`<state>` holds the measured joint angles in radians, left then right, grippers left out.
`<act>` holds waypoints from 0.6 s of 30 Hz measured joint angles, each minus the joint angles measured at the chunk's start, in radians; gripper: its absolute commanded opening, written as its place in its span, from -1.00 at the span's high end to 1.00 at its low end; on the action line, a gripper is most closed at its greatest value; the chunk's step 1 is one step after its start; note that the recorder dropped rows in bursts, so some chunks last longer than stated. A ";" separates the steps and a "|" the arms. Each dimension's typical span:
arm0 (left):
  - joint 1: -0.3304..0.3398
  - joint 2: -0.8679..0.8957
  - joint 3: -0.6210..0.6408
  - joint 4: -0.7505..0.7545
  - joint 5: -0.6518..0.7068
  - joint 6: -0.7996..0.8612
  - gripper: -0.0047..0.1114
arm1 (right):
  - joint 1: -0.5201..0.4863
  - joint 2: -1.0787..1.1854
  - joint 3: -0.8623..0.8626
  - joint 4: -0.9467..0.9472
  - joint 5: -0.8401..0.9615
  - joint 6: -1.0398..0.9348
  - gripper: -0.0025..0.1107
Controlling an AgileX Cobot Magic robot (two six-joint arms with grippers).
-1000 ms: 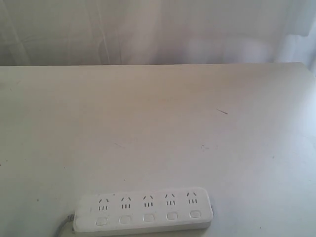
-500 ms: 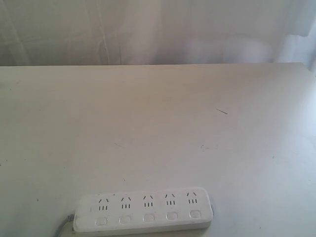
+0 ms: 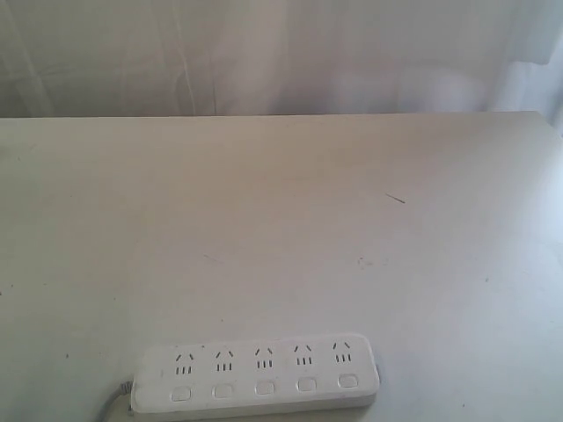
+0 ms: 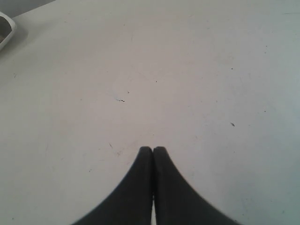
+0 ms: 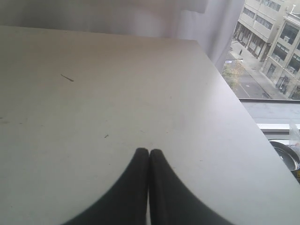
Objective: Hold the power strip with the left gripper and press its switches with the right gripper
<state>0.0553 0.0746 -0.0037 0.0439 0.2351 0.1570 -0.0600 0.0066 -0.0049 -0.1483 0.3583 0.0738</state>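
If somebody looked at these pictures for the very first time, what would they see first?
The long white power strip stands out first, lying near the bottom of the exterior view on the big pale table, its five buttons in a row. Next come the black left gripper and right gripper, each pinched shut above the tabletop and holding nothing. In the right wrist view, buildings show beyond the table's edge.

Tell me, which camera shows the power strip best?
The exterior view: the whole power strip lies there, with all five switches visible. The left wrist view catches only a white rounded corner at its edge, probably the rim of something other than the strip. The right wrist view shows none of it.
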 measured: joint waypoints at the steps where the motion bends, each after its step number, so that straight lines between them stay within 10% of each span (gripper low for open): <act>1: 0.000 0.000 0.000 0.000 0.000 0.000 0.92 | 0.000 0.000 0.000 0.000 0.000 0.000 0.96; 18: 0.000 0.000 0.000 0.000 0.000 0.000 0.92 | 0.000 0.000 0.000 0.000 0.000 0.010 0.96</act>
<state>0.0553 0.0746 -0.0037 0.0439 0.2351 0.1570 -0.0600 0.0066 -0.0049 -0.1483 0.3583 0.0835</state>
